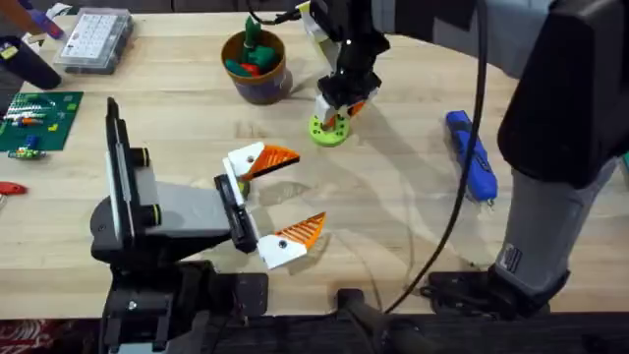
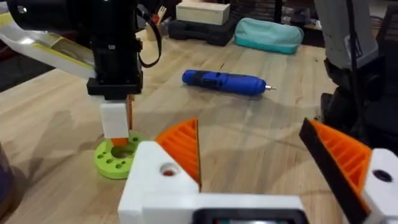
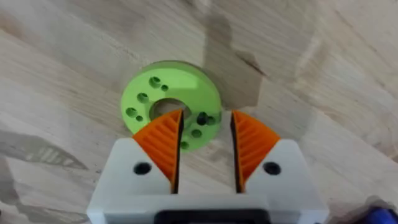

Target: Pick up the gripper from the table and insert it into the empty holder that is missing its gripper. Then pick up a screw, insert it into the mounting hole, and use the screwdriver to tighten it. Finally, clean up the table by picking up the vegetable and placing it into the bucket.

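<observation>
Screwdriver point(image 1: 473, 155) lay on the surface point(image 1: 393, 226), well right of the green disc point(image 1: 329, 129), long axis running away from the bases. Right gripper point(image 3: 205, 138) hung over the disc, fingers slightly apart, empty; left gripper point(image 1: 285, 197) was wide open.

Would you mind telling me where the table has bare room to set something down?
The widest bare patch of table lies between the left gripper and the screwdriver. It is crowded around the green disc, where the right gripper hangs, next to the bucket. The far left holds a parts box and a circuit board.
</observation>
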You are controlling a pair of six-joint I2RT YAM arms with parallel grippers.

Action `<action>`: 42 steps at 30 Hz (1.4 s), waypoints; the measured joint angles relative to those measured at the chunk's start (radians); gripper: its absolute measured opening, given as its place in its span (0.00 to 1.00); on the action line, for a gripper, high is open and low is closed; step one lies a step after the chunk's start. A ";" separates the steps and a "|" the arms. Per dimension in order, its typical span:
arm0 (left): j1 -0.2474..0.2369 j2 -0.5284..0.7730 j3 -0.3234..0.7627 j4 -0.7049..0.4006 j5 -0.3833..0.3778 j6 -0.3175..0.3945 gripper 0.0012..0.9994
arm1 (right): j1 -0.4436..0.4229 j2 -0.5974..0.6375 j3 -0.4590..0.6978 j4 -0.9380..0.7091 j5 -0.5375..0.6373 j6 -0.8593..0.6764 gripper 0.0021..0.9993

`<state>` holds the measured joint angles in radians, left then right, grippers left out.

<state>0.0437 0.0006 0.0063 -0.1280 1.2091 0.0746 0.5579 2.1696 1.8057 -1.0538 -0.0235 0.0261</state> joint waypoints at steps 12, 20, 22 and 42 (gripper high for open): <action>0.000 0.000 0.000 0.000 0.000 0.000 0.99 | 0.000 0.000 0.000 0.000 0.000 0.000 0.31; 0.000 0.000 0.000 0.000 0.000 0.000 0.99 | 0.000 0.000 0.000 0.000 0.000 -0.001 0.24; 0.000 0.000 0.000 0.000 0.000 0.000 0.99 | 0.000 0.000 0.000 -0.001 0.000 -0.004 0.22; 0.000 0.000 0.000 0.000 0.000 0.000 0.99 | 0.010 0.000 0.037 -0.032 0.018 -0.004 0.22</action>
<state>0.0437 0.0008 0.0063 -0.1280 1.2091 0.0750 0.5678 2.1696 1.8431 -1.0863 -0.0051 0.0219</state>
